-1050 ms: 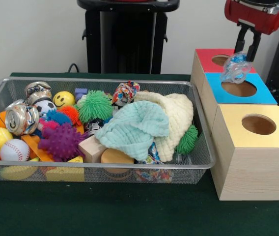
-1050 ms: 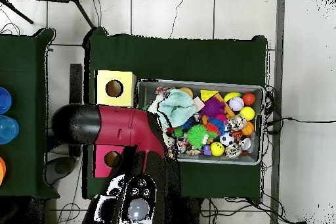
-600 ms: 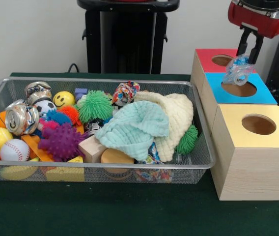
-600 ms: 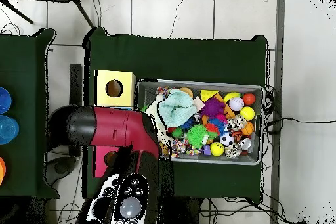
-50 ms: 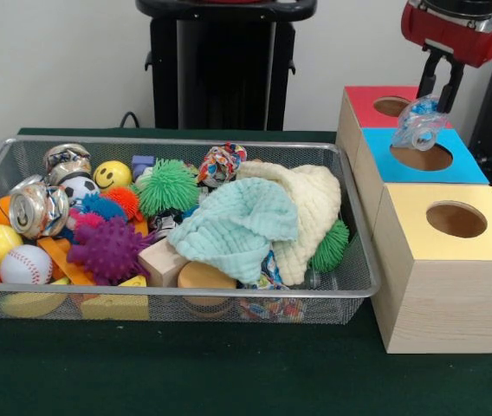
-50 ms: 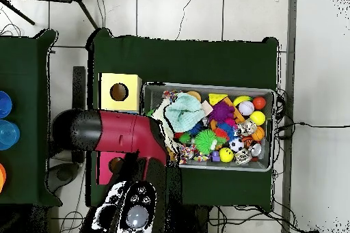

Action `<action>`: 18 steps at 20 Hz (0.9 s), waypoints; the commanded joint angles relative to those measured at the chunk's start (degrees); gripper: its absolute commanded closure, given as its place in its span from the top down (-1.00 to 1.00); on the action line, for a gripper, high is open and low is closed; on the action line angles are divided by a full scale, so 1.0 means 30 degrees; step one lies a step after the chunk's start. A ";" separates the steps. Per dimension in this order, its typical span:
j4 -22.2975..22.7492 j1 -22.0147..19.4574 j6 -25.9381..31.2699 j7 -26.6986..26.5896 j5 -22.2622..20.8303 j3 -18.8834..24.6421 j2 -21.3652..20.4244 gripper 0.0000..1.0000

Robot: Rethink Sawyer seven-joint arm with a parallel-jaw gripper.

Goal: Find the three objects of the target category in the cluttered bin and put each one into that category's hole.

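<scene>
My gripper (image 5: 433, 94) hangs at the upper right of the front view, shut on a crumpled clear plastic piece with blue tints (image 5: 417, 123). The piece dangles just above the round hole (image 5: 423, 157) of the blue-topped box (image 5: 471, 170), toward the hole's far left rim. A red-topped box (image 5: 365, 102) stands behind it and a yellow-topped box (image 5: 415, 222) in front. In the overhead view the red arm (image 6: 116, 131) covers the blue box and the gripper.
The wire bin (image 5: 185, 141) left of the boxes holds a crushed can (image 5: 38, 208), a baseball (image 5: 25, 263), spiky balls, wooden blocks, a mint cloth (image 5: 237, 221) and a cream cloth (image 5: 311, 201). A black pedestal (image 5: 224, 65) stands behind the bin.
The gripper has sunk a little and shifted slightly right with the plastic piece still in it. Over the last half second it has barely moved.
</scene>
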 commanded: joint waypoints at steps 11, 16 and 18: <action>0.0551 -0.0562 -0.1169 0.3560 0.0593 0.0356 0.0628 -1.00; 0.0412 -0.0601 -0.1158 0.3416 0.0447 0.0290 0.0686 -1.00; 0.0420 -0.0615 -0.1215 0.3398 0.0470 0.0312 0.0690 -1.00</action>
